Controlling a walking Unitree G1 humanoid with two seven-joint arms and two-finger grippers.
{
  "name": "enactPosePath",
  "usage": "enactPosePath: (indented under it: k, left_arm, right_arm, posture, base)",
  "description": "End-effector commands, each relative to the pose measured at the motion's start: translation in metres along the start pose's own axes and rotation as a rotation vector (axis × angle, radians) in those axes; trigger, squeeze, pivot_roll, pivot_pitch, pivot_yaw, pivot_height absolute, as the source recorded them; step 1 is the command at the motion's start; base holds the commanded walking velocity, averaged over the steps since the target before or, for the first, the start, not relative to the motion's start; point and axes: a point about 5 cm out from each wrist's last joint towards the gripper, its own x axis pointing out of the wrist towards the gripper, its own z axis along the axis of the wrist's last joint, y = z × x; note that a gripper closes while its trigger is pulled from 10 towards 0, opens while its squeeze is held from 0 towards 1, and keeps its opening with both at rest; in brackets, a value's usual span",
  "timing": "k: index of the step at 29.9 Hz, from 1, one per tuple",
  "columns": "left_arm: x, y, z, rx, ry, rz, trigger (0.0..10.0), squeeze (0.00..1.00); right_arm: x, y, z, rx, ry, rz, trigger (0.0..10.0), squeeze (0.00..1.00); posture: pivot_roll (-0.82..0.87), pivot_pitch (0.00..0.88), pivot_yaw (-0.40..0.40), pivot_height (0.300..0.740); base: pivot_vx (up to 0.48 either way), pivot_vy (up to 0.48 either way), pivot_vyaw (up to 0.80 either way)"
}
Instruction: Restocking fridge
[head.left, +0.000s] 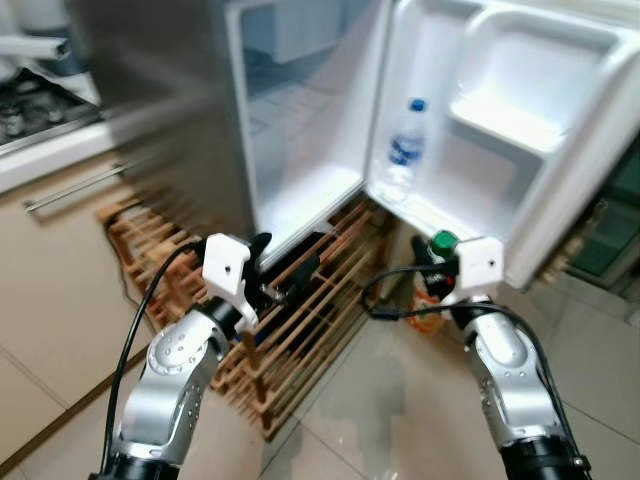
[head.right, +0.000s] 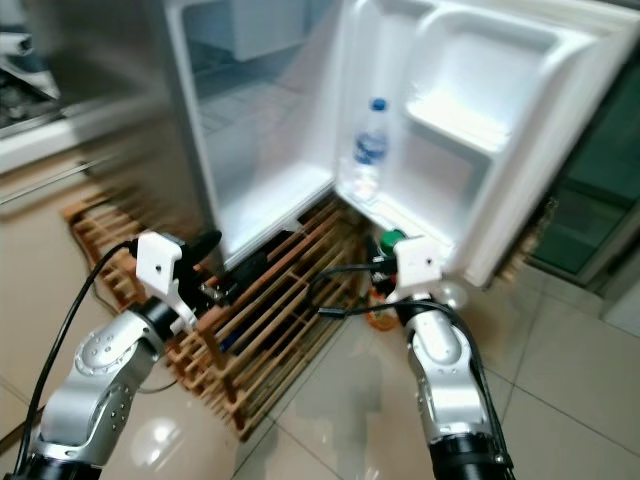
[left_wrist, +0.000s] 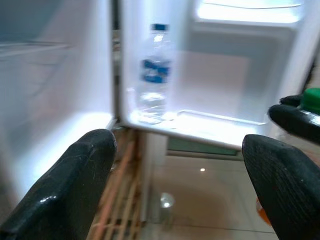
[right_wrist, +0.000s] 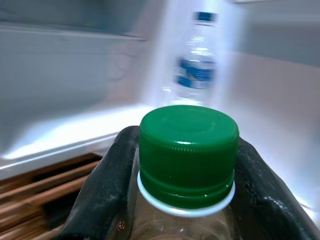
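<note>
Glossy tiled kitchen floor is fronting an open white fridge (head.left: 300, 150) — the right gripper (head.left: 437, 270) is clamping a green-capped bottle (right_wrist: 188, 155) upright for its door shelf (head.left: 430, 210), beside the clear water bottle (head.left: 405, 150) — the left gripper (left_wrist: 180, 175) is hanging spread, empty.

Ahead of me the fridge (head.left: 300, 120) stands open, its door (head.left: 520, 130) swung out to the right. A water bottle (head.left: 403, 150) stands in the door's bottom shelf (head.left: 430, 212). A wooden rack (head.left: 300, 320) lies on the floor under the fridge. A counter (head.left: 50, 150) sits to the left.
</note>
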Motion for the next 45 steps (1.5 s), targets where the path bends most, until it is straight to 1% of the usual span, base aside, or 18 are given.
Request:
enactPosePath:
  k: [1,2,5,10,15,20,21,22,26,31,33,34,36,37,38,41,42,45]
  left_arm:
    - [0.003,0.0,0.004,0.02,-0.005,-0.001,10.0,0.0]
    - [0.004,-0.001,0.004,0.022,-0.008,0.0,10.0,0.0]
    - [0.01,-0.002,0.007,0.023,-0.025,0.008,10.0,0.0]
    - [0.014,0.0,0.006,0.008,-0.024,0.023,10.0,0.0]
    - [0.018,0.001,0.007,0.014,-0.022,0.031,10.0,0.0]
    - [0.02,0.0,0.007,0.015,-0.021,0.024,10.0,0.0]
    - [0.021,-0.001,0.009,0.011,-0.034,0.01,10.0,0.0]
    - [0.021,-0.001,0.012,-0.005,-0.059,0.003,10.0,0.0]
    - [0.021,-0.003,0.014,0.004,-0.054,-0.03,10.0,0.0]
    - [0.02,-0.005,0.012,0.007,-0.038,-0.044,10.0,0.0]
    - [0.019,-0.005,0.011,0.005,-0.036,-0.046,10.0,0.0]
    - [0.019,-0.005,0.011,0.005,-0.036,-0.046,10.0,0.0]
    - [0.019,-0.005,0.011,0.004,-0.035,-0.047,10.0,0.0]
    - [0.019,-0.005,0.011,0.004,-0.033,-0.047,10.0,0.0]
    - [0.019,-0.005,0.011,0.004,-0.033,-0.047,10.0,0.0]
    - [0.02,-0.004,0.011,0.003,-0.032,-0.047,10.0,0.0]
    - [0.02,-0.003,0.011,0.004,-0.032,-0.046,10.0,0.0]
    - [0.021,-0.003,0.012,0.006,-0.032,-0.047,10.0,0.0]
  right_arm:
    - [0.003,-0.003,0.005,-0.03,-0.018,-0.005,0.0,0.0]
    - [0.005,-0.003,0.007,-0.043,-0.028,-0.001,0.0,0.0]
    - [0.01,-0.005,0.013,-0.042,-0.056,-0.002,0.0,0.0]
    - [0.013,-0.01,0.013,-0.054,-0.053,-0.029,0.0,0.0]
    - [0.015,-0.014,0.015,-0.042,-0.059,-0.042,0.0,0.0]
    - [0.015,-0.014,0.015,-0.037,-0.058,-0.043,0.0,0.0]
    - [0.015,-0.014,0.014,-0.033,-0.057,-0.042,0.0,0.0]
    - [0.016,-0.013,0.014,-0.025,-0.055,-0.037,0.0,0.0]
    - [0.017,-0.01,0.013,-0.017,-0.044,0.004,0.0,0.0]
    - [0.017,-0.01,0.012,-0.01,-0.03,0.013,0.0,0.0]
    - [0.017,-0.017,0.01,-0.01,-0.014,-0.027,0.0,0.0]
    - [0.017,-0.017,0.01,-0.01,-0.014,-0.027,0.0,0.0]
    - [0.016,-0.025,0.009,-0.019,-0.007,-0.063,0.0,0.0]
    - [0.015,-0.033,0.009,-0.032,0.001,-0.103,0.0,0.0]
    - [0.015,-0.033,0.009,-0.032,0.001,-0.103,0.0,0.0]
    - [0.014,-0.047,0.008,-0.049,0.016,-0.162,0.0,0.0]
    - [0.012,-0.057,0.008,-0.065,0.024,-0.201,0.0,0.0]
    - [0.011,-0.072,0.01,-0.1,0.026,-0.258,0.0,0.0]
  posture:
    - [-0.06,0.0,0.028,0.74]
    - [-0.06,0.0,0.027,0.74]
    - [-0.06,0.0,0.027,0.74]
    - [-0.07,0.0,0.03,0.74]
    - [-0.07,0.0,0.033,0.74]
    - [-0.07,0.0,0.035,0.74]
    - [-0.07,0.0,0.035,0.74]
    - [-0.07,0.0,0.036,0.74]
    - [-0.07,0.0,0.035,0.74]
    - [-0.07,0.0,0.033,0.74]
    - [-0.07,0.0,0.033,0.74]
    - [-0.07,0.0,0.033,0.74]
    - [-0.07,0.0,0.033,0.74]
    - [-0.07,0.0,0.033,0.74]
    - [-0.07,0.0,0.033,0.74]
    - [-0.07,0.0,0.039,0.74]
    - [-0.08,0.0,0.04,0.74]
    - [-0.08,0.0,0.044,0.74]
  base:
    - [0.0,0.0,0.0]
    - [0.0,0.0,0.0]
    - [0.0,0.0,0.0]
    - [0.163,0.0,0.0]
    - [0.338,0.0,0.0]
    - [0.48,0.0,0.0]
    - [0.48,0.0,0.0]
    - [0.48,0.0,0.0]
    - [0.48,0.0,0.0]
    - [0.0,0.0,0.0]
    - [0.0,0.0,0.0]
    - [0.0,0.0,0.0]
    - [0.0,0.0,0.0]
    - [0.0,0.0,0.0]
    - [0.0,0.0,0.0]
    - [0.0,0.0,0.0]
    - [0.0,0.0,0.0]
    - [0.0,0.0,0.0]
